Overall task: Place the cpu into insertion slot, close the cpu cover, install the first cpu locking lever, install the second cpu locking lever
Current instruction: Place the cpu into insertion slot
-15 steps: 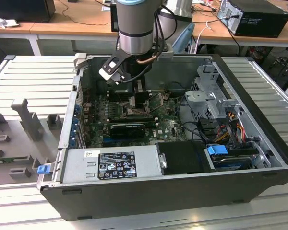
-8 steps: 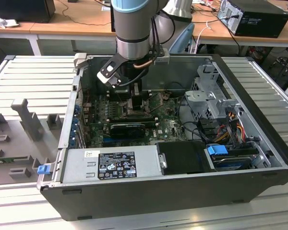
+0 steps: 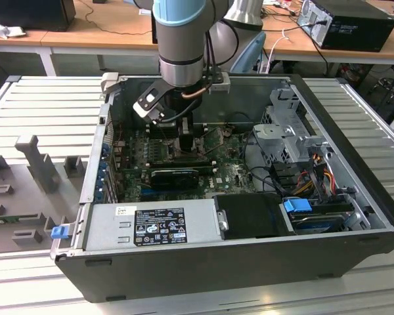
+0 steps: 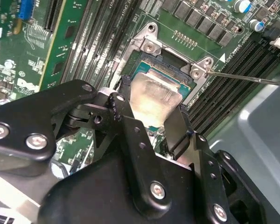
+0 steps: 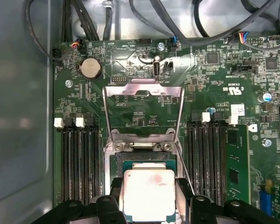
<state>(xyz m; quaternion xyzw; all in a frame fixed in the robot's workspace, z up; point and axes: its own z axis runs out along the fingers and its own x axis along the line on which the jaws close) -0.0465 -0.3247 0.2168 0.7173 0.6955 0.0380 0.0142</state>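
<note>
My gripper [image 3: 184, 143] reaches down into the open computer case over the green motherboard [image 3: 233, 174]. In both wrist views the cpu [image 5: 148, 193] [image 4: 154, 100], a square chip with a pale silver top, sits between the black fingers [image 5: 115, 198], which press on two opposite edges. The chip lies over the insertion slot [image 5: 144, 159] [image 4: 151, 65]; I cannot tell whether it rests in it. The cpu cover [image 5: 143, 93] stands swung open past the slot's hinge. A thin locking lever [image 4: 252, 79] sticks out beside the slot.
Long black memory slots [image 5: 81, 158] [image 5: 205, 154] flank the socket. A black card [image 3: 174, 176], the power supply [image 3: 151, 223], a drive cage [image 3: 292, 141] and cable bundles [image 3: 315, 170] crowd the case. A coin battery [image 5: 89, 69] lies beyond the cover.
</note>
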